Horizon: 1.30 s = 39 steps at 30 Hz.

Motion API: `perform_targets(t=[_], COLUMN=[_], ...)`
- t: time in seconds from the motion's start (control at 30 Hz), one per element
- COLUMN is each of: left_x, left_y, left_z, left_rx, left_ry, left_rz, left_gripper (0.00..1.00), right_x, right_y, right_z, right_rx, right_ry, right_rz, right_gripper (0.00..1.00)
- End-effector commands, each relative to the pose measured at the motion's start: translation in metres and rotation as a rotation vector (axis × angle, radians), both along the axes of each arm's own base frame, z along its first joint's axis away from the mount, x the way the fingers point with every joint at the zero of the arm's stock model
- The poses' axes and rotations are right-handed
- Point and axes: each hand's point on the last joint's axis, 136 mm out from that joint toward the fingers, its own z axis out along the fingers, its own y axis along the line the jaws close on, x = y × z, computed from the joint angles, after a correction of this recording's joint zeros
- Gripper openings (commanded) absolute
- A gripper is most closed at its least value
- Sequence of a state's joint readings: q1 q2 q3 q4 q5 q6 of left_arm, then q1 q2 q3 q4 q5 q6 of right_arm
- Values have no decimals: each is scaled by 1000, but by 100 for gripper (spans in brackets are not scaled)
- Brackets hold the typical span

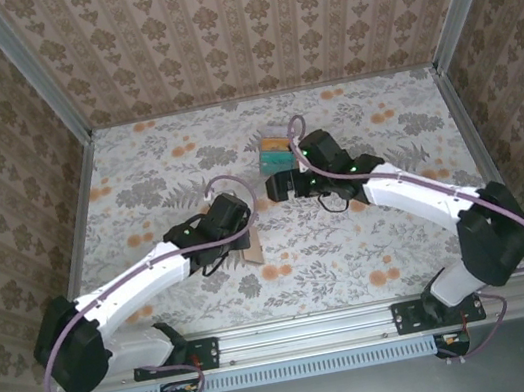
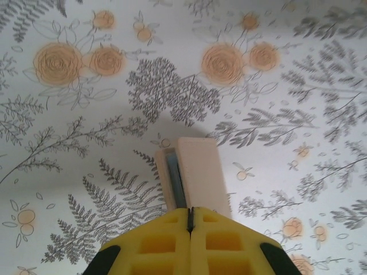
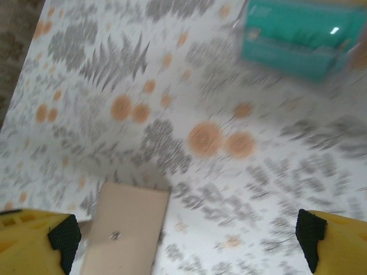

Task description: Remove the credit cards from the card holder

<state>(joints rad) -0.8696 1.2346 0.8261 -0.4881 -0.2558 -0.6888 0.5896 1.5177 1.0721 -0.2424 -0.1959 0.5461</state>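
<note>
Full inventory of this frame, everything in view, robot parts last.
card holder: one, tan-brown with a grey-blue inner strip showing, left of table centre, pinched in the left gripper.
cards or a pack: teal and orange-yellow, on the table just beyond the right gripper; exact count unclear.
table: one, white cover with orange flowers and grey ferns.
walls: three, beige patterned wallpaper, around the table.
arms: two, white and black, purple cables, from the near edge.
left gripper: one, yellow fingers, shut on the card holder.
right gripper: one, yellow fingers, open, empty.
</note>
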Motion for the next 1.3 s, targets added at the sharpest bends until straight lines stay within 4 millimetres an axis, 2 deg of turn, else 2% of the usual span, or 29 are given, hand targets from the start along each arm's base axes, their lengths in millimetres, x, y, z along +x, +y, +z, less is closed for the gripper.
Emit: perform_targets(t=[0.0, 0.17, 0.3, 0.4, 0.6, 0.7, 0.8, 0.93, 1.27], left_x=[11, 12, 10, 9, 4, 2, -3, -10, -13], left_y=[-8, -15, -12, -3, 15, 30, 50, 69, 71], left_z=[24, 23, 16, 12, 0, -10, -20, -33, -47], left_rx=[-67, -83, -70, -42, 3, 26, 41, 38, 33], left_ry=[-83, -73, -54, -47, -18, 9, 39, 75, 107], left_rz=[-3, -18, 0, 29, 85, 142, 213, 276, 268], left_gripper=[0, 0, 0, 0, 0, 0, 0, 0, 0], right_x=[-14, -24, -28, -31, -40, -46, -52, -61, -68], right_y=[27, 50, 54, 55, 53, 51, 51, 52, 51], right_z=[-15, -35, -56, -65, -91, -101, -110, -124, -143], right_rx=[140, 270, 267, 247, 163, 136, 129, 108, 63], right_ry=[141, 263, 325, 341, 382, 392, 418, 454, 476], right_rz=[64, 115, 121, 128, 118, 108, 106, 92, 83], right_gripper=[100, 89, 78, 68, 60, 57, 42, 41, 34])
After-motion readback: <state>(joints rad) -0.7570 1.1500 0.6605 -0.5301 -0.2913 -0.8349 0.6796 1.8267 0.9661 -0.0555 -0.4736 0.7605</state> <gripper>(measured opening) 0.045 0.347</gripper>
